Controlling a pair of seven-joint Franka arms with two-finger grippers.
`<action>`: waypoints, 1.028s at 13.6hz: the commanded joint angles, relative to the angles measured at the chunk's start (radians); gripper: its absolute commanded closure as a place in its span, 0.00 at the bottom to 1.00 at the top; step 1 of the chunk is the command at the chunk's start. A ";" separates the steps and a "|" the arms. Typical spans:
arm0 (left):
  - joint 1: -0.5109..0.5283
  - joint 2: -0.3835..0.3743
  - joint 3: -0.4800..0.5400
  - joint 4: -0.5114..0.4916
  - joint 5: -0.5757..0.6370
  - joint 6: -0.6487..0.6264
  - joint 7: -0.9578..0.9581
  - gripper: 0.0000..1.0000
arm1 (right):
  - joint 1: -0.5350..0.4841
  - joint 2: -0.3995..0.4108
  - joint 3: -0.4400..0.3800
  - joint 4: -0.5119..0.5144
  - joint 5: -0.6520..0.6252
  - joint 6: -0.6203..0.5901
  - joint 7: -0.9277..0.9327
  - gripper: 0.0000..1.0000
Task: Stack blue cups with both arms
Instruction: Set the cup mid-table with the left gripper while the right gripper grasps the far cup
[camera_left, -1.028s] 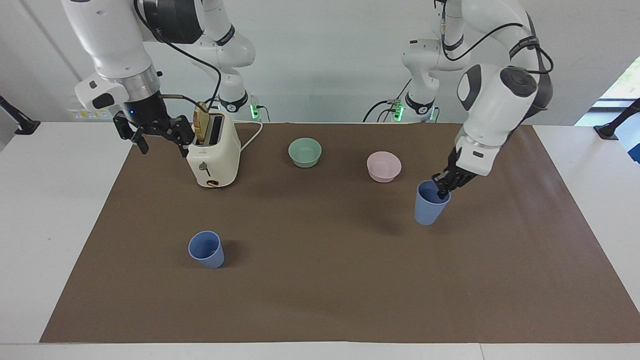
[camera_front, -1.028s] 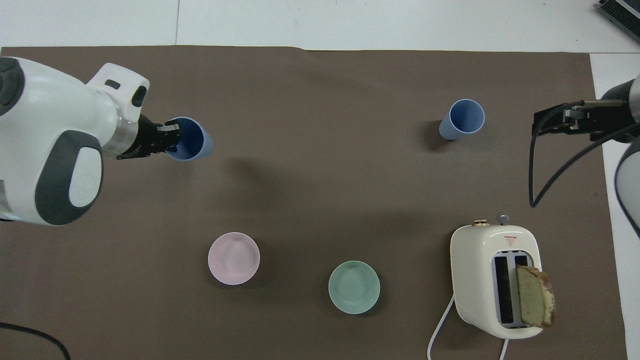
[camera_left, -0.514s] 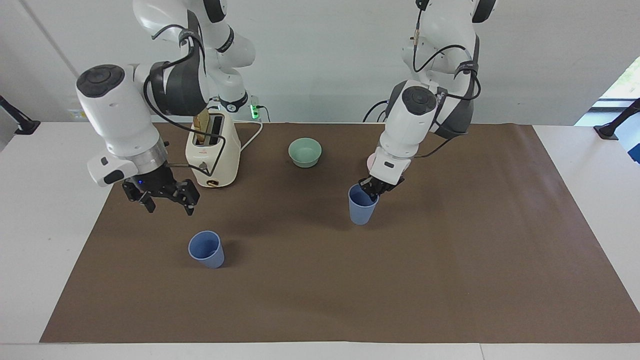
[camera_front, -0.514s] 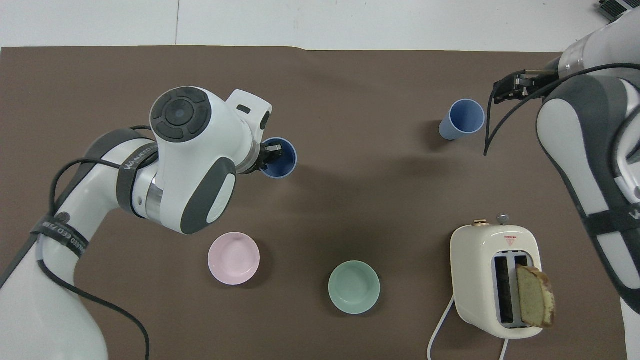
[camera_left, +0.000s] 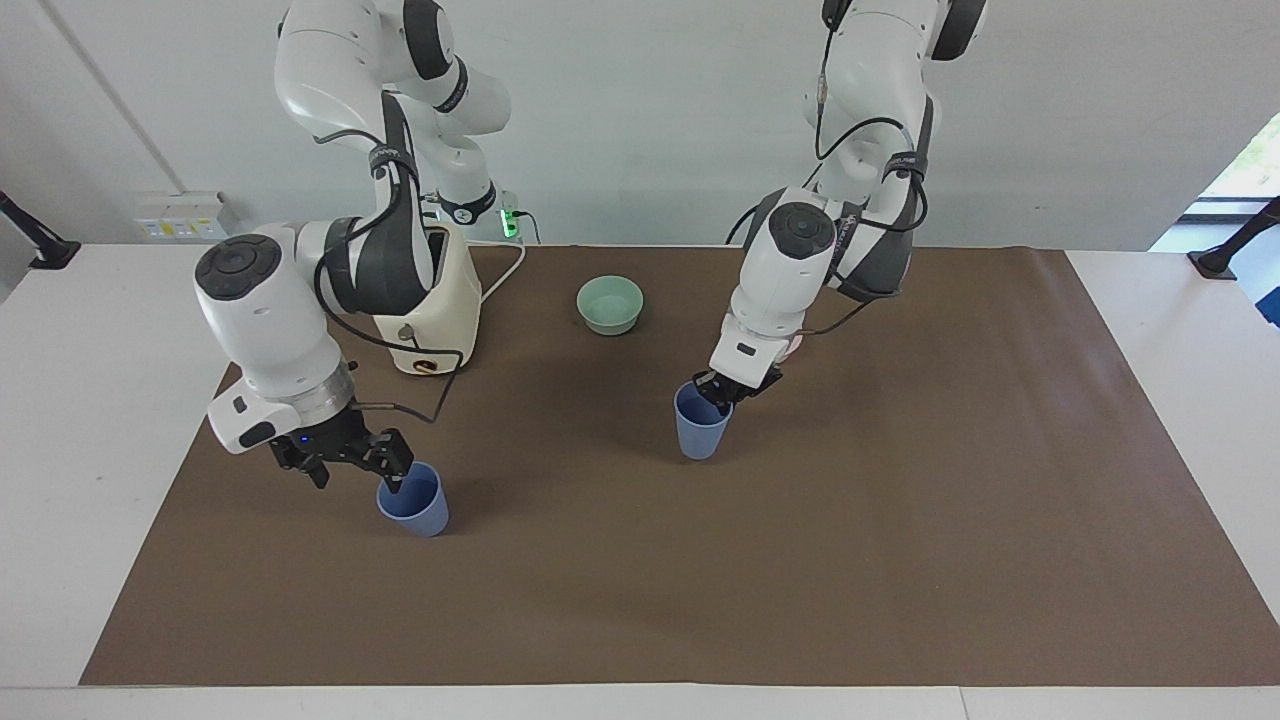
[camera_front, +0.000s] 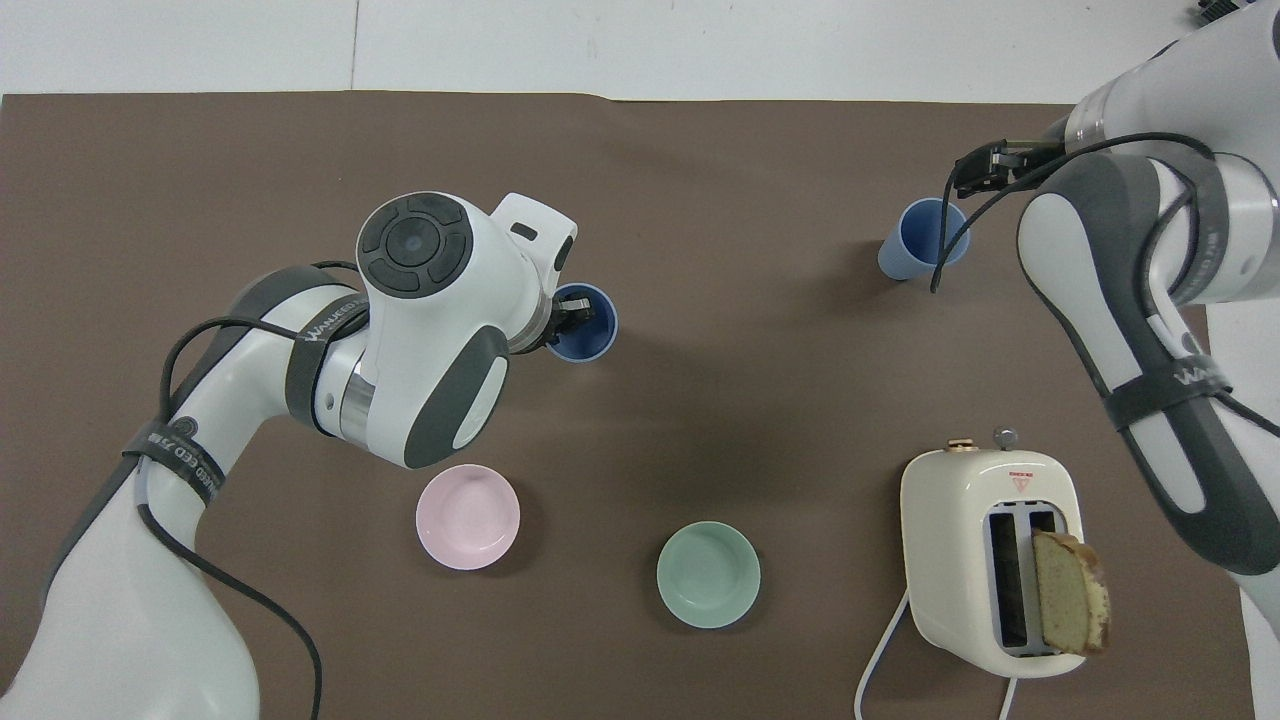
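One blue cup (camera_left: 700, 428) hangs upright from my left gripper (camera_left: 726, 391), which is shut on its rim, low over the middle of the brown mat; I cannot tell whether it touches the mat. It also shows in the overhead view (camera_front: 590, 330) with the left gripper (camera_front: 566, 322) at its rim. The second blue cup (camera_left: 414, 506) stands on the mat toward the right arm's end, farther from the robots than the toaster, and shows in the overhead view (camera_front: 922, 240). My right gripper (camera_left: 349, 467) is open just above and beside this cup, one finger over its rim, also seen from overhead (camera_front: 977, 173).
A cream toaster (camera_front: 990, 560) with a bread slice (camera_front: 1070, 592) stands near the robots at the right arm's end, partly hidden by the right arm in the facing view (camera_left: 445, 320). A mint-green bowl (camera_left: 610, 303) and a pale pink bowl (camera_front: 467, 517) sit nearer to the robots than the cups.
My left gripper carried its cup from the left arm's end to the mat's middle. My right gripper came down from beside the toaster to the other cup's rim.
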 joint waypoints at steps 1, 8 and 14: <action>-0.032 0.022 0.018 0.001 -0.008 0.037 -0.002 1.00 | -0.010 -0.010 0.011 -0.084 -0.009 0.058 -0.032 0.01; -0.023 0.019 0.024 0.015 0.003 0.026 -0.001 0.00 | -0.012 -0.014 0.011 -0.118 -0.008 0.051 -0.034 0.88; 0.090 -0.109 0.057 0.012 0.058 -0.078 0.103 0.00 | -0.017 -0.083 0.013 -0.120 0.006 0.026 -0.037 1.00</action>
